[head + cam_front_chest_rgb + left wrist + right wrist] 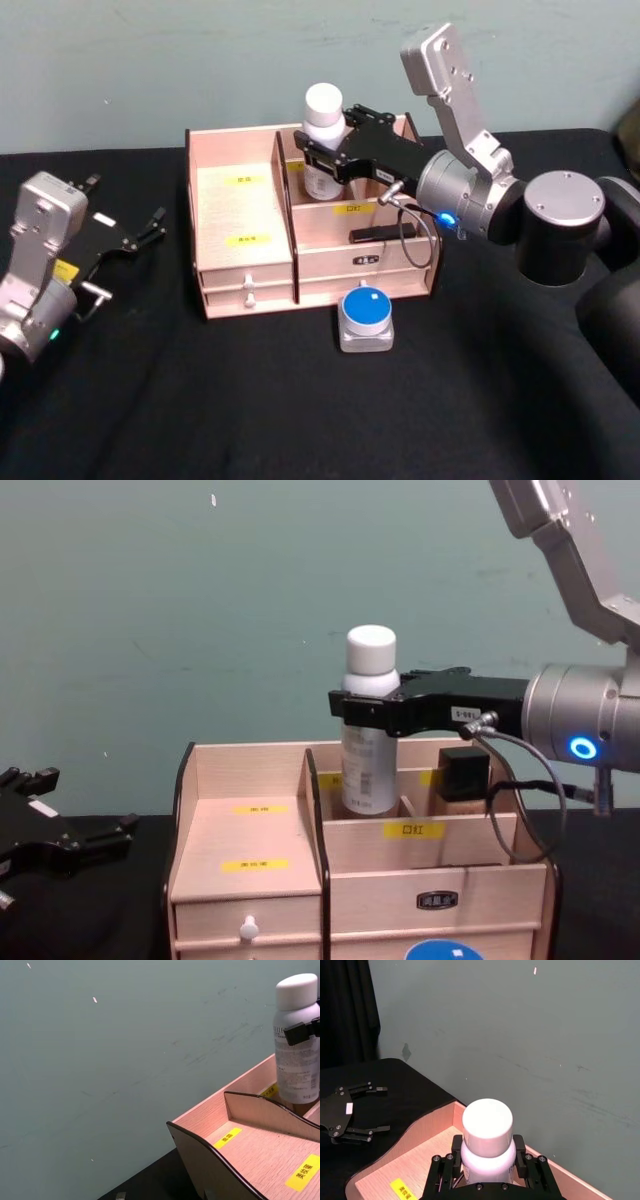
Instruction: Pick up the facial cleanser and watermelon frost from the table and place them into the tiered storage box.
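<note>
The facial cleanser (322, 112), a tall white bottle, stands upright with its lower part down in the back compartment of the tiered storage box (238, 205). My right gripper (322, 152) is shut on the bottle's upper body, just under the cap. The chest view shows the facial cleanser (369, 765), the right gripper (366, 706) and the storage box (250, 892); the bottle's base shows just above the front divider. The watermelon frost (366, 313), a blue-lidded jar, sits on the table in front of the box. My left gripper (157, 224) is held open above the table, left of the box.
A small black object (375, 235) lies in the box's middle right compartment. A grey cable (412, 235) loops from my right wrist over the box's right side. A teal wall (200, 60) stands close behind the box. Black cloth (250, 400) covers the table.
</note>
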Motion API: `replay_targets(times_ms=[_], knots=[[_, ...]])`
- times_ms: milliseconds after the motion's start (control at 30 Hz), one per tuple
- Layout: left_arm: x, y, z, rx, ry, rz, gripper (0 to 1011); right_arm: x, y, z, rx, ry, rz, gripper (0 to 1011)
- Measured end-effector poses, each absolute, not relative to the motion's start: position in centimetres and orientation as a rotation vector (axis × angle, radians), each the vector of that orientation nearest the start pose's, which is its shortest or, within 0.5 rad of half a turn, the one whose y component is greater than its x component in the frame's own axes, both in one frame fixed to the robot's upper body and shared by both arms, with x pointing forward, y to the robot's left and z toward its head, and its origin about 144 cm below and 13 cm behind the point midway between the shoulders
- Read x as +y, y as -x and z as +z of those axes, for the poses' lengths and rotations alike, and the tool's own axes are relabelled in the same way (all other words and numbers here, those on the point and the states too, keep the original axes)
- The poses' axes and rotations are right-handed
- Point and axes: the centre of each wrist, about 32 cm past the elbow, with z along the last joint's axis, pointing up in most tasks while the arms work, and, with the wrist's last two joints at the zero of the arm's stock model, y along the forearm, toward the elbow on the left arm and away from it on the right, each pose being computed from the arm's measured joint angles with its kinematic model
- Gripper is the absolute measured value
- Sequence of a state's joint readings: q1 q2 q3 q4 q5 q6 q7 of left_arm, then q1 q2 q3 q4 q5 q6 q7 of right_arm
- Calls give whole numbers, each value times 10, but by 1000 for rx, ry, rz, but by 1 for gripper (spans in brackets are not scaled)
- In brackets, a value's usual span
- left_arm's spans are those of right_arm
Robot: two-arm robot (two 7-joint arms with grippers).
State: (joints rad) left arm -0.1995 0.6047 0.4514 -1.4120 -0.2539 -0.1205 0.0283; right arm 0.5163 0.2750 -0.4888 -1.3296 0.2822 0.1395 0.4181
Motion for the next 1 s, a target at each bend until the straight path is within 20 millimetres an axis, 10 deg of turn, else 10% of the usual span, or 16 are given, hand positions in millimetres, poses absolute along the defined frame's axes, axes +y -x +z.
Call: replay_targets(times_ms=[1000], knots=[[310, -489, 1140, -285, -304, 1248, 1010, -188, -581, 1214, -73, 163, -787, 611]])
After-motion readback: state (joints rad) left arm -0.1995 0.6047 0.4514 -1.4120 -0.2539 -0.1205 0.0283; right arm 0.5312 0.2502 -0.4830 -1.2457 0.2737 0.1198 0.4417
